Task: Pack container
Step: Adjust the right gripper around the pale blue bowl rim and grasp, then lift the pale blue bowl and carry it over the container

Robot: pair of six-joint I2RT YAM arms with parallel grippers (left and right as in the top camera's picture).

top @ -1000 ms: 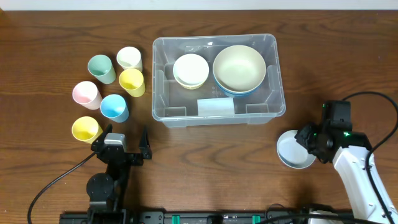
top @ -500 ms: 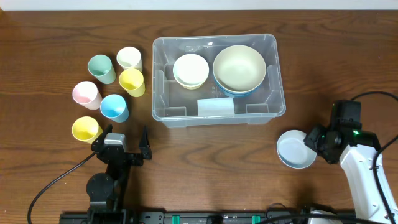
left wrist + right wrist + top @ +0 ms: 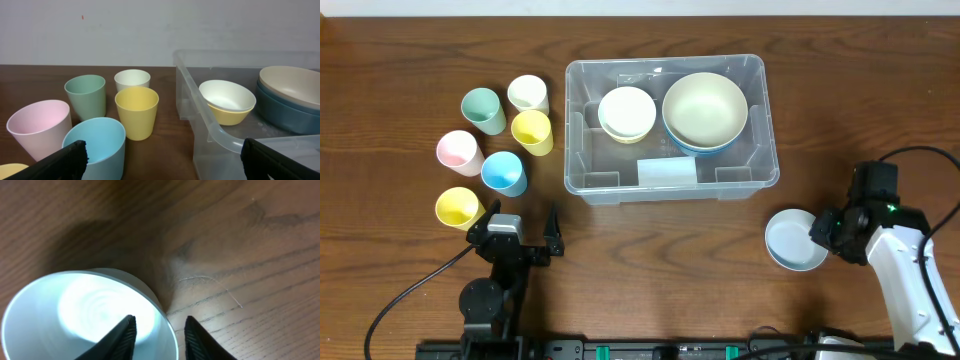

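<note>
The clear container stands in the middle of the table, its near corner close in the left wrist view. Inside are a white bowl nested in a yellow one, and a cream bowl nested in a blue one. A pale blue bowl sits on the table at the right. My right gripper straddles its rim, one finger inside and one outside, with gaps showing. My left gripper stands open near the front edge, with nothing between its fingers.
Several cups stand left of the container: green, white, yellow, pink, blue and a second yellow. A white label is on the container's front wall.
My right arm has shifted a little to the right and down along the pale blue bowl's edge. The bowl has barely moved. The left arm has stayed still.
</note>
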